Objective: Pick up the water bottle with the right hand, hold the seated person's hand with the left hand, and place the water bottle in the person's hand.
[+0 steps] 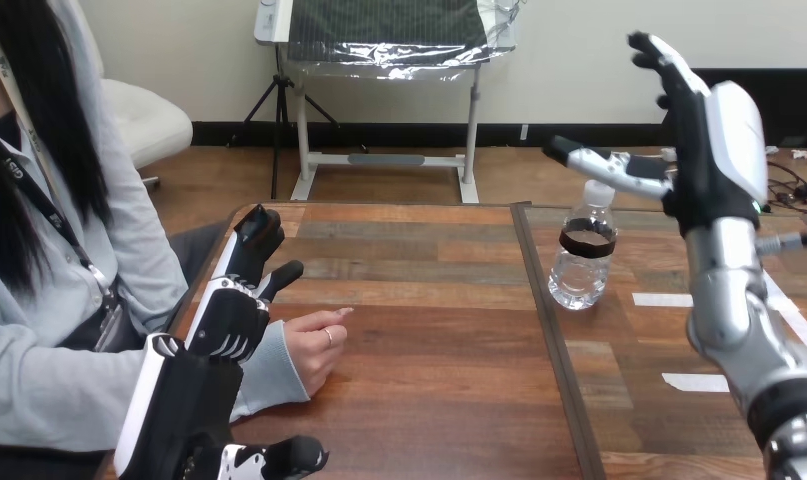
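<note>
Standing water bottle (583,262), cap (599,192) on.

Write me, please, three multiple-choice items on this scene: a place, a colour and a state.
1. Where is the bottle? A: on the table. B: on a chair. C: on the floor.
2. What colour is its cap? A: red. B: white. C: blue.
3. How is the right robot hand? A: open and raised. B: shut on the bottle. C: flat on the table.
Answers: 1 A, it stands upright on the wood; 2 B, the cap shows white; 3 A, its fingers are spread and hold nothing.
</note>
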`<state>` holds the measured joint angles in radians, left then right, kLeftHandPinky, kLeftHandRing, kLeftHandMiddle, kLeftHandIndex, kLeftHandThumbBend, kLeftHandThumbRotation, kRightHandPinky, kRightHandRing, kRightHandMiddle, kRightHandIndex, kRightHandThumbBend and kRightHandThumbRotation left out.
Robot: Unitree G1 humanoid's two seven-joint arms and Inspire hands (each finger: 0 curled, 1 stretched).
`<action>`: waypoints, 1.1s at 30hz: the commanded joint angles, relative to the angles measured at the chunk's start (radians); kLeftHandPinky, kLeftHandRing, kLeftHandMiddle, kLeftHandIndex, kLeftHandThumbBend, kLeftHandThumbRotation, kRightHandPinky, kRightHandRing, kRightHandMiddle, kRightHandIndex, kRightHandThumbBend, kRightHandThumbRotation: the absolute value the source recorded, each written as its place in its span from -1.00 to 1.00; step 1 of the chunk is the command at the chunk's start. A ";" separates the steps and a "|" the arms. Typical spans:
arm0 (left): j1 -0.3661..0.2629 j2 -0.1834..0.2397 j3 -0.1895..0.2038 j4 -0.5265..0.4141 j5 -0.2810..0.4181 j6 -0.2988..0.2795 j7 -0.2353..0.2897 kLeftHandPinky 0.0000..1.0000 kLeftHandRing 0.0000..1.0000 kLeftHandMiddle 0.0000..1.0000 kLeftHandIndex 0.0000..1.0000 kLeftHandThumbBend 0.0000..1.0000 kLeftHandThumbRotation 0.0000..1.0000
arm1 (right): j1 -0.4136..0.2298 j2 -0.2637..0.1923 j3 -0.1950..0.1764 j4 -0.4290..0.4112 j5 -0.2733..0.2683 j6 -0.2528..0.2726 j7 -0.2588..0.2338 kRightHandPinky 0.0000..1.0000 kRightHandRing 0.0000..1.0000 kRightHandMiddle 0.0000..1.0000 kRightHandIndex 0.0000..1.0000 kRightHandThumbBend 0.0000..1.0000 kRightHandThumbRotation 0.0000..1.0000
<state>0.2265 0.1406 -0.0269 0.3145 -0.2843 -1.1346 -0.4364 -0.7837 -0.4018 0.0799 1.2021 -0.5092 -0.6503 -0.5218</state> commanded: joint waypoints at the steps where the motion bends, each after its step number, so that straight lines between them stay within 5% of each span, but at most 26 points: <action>1: -0.036 -0.007 -0.012 -0.022 -0.017 -0.014 0.000 0.87 0.99 0.98 0.96 1.00 0.23 | -0.140 -0.032 0.025 0.034 -0.004 0.021 0.024 0.53 0.80 0.72 0.73 1.00 -0.04; 33: 0.005 -0.016 -0.029 -0.077 0.008 0.010 0.022 0.90 0.99 1.00 0.96 1.00 0.18 | -0.293 -0.016 0.139 0.142 -0.075 0.234 0.086 0.48 0.70 0.63 0.61 1.00 0.24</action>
<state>0.2568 0.1359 -0.0412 0.2953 -0.2763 -1.1240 -0.4219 -0.9766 -0.4017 0.1970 1.3389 -0.5730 -0.4465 -0.4447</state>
